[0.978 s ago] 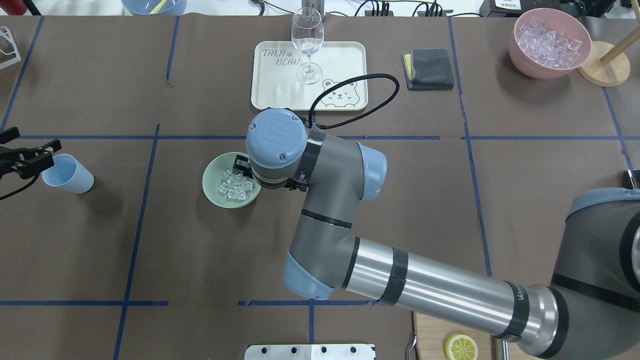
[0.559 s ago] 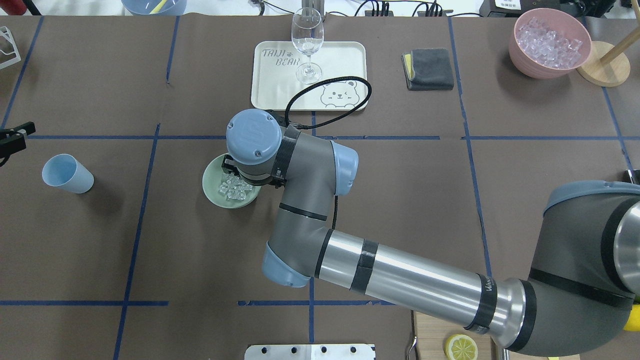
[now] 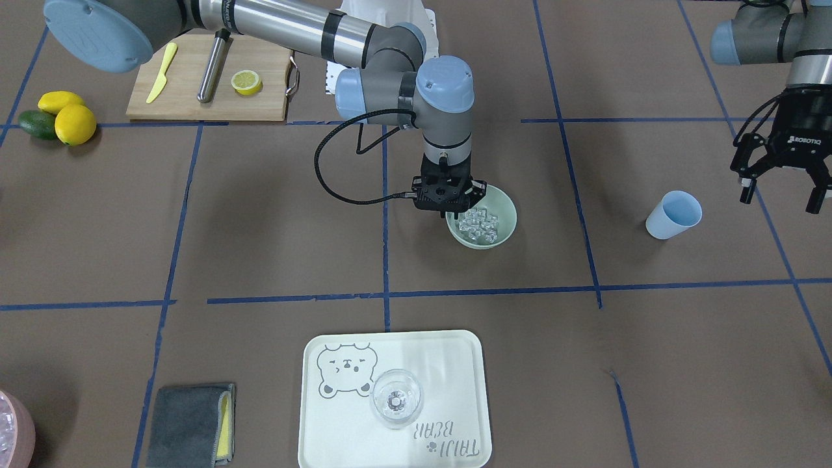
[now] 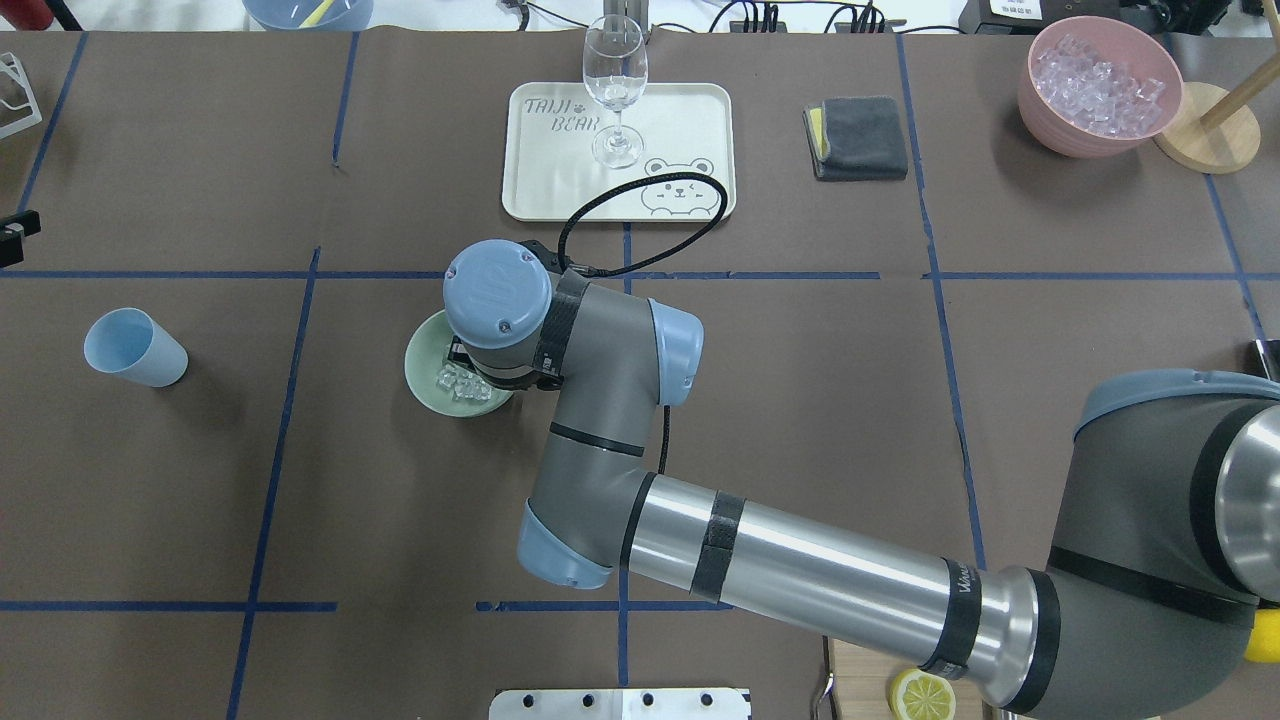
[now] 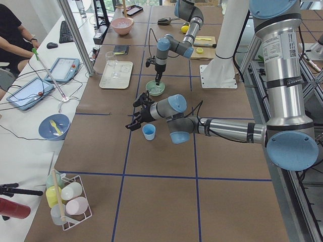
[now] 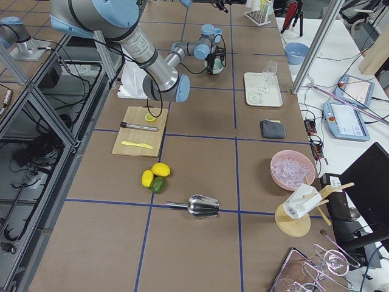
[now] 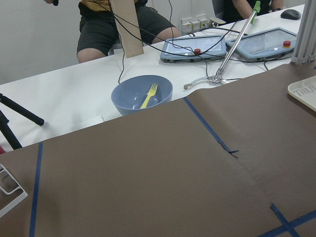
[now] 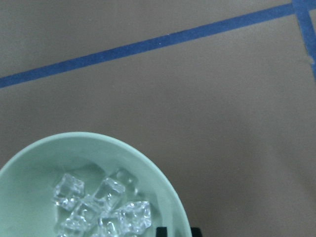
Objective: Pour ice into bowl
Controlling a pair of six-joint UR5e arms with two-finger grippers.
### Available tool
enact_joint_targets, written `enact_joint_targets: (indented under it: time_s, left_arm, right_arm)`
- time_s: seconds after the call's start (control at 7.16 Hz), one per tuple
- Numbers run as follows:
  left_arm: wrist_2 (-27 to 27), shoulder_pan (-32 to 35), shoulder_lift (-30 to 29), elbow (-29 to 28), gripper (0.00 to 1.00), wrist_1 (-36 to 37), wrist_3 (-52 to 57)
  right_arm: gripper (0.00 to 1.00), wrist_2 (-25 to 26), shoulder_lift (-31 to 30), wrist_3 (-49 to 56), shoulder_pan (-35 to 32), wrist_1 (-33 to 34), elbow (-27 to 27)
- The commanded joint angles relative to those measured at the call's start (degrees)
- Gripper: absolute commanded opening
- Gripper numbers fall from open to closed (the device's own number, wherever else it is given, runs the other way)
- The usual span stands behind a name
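Observation:
The pale green bowl [image 3: 504, 209] [image 4: 422, 362] stands mid-table with a small heap of clear ice [image 3: 478, 225] [image 8: 101, 207] lying in it. My right gripper [image 3: 450, 207] hangs low over the bowl's rim on the robot's right. Its jaws are partly closed and still closing. In the overhead view the wrist hides it. The light blue cup [image 3: 674, 214] [image 4: 135, 347] stands upright and empty far to the robot's left. My left gripper [image 3: 780, 200] [image 5: 132, 116] hovers open above the table beside the cup, apart from it.
A cream tray [image 4: 690, 120] carrying a stemmed glass [image 4: 615, 80] sits beyond the bowl. A grey cloth [image 4: 857, 137] and a pink container of ice [image 4: 1100, 85] are at the far right. A cutting board [image 3: 188, 97], lemons [image 3: 65, 117] and a metal scoop [image 6: 203, 207] lie near the robot.
The right arm swung left and now covers more of the bowl. The left gripper pulled back from the cup and nearly left the overhead view. Bowl and cup stayed put.

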State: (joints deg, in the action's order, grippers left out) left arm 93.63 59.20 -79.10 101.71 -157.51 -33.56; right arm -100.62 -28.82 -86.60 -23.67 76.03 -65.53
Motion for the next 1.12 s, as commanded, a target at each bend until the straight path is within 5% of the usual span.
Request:
enact_joint_targets:
  time_s: [0.0,0.42,0.7,0.98]
  left_arm:
    - [6.95,5.63,-2.97,0.07,1.0,8.04,5.15]
    - [15.25,10.58,-5.19,-0.1,1.0,18.8,13.5]
    - [21.74,13.39,-4.84,-0.72,1.0,23.97,17.72]
    - [25.89,17.51,-6.32,-0.02,1.0,36.05,25.87]
  right_arm:
    - [0.0,-0.19,0.26,1.43,0.12,0.0,-0.91]
    - [0.0,-3.77,-3.75,1.09,-2.24,0.61,-12.46]
    - [0.0,-5.72,-18.21,1.52,-4.97,5.75,-34.21]
    - [0.0,-6.16,-29.14,4.49,-9.0,10.79,-46.66]
